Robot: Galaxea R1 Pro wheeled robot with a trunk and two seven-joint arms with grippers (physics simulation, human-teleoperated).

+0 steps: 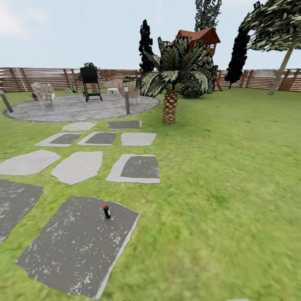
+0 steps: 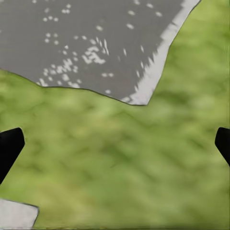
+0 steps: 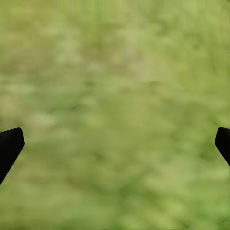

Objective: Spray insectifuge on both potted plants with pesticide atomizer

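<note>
Grey paving slab (image 1: 75,242) at my 11 o'clock carries the pesticide atomizer (image 1: 106,211) upright near its far edge, so I hold the left gripper (image 2: 115,143) and right gripper (image 3: 115,143) spread wide, empty, over lawn (image 1: 217,188).

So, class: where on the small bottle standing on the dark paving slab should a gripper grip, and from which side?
Probably the pesticide atomizer's dark body below its red cap, approached level from the robot's side: it stands nearly upright on the slab, nothing beside it.
</note>
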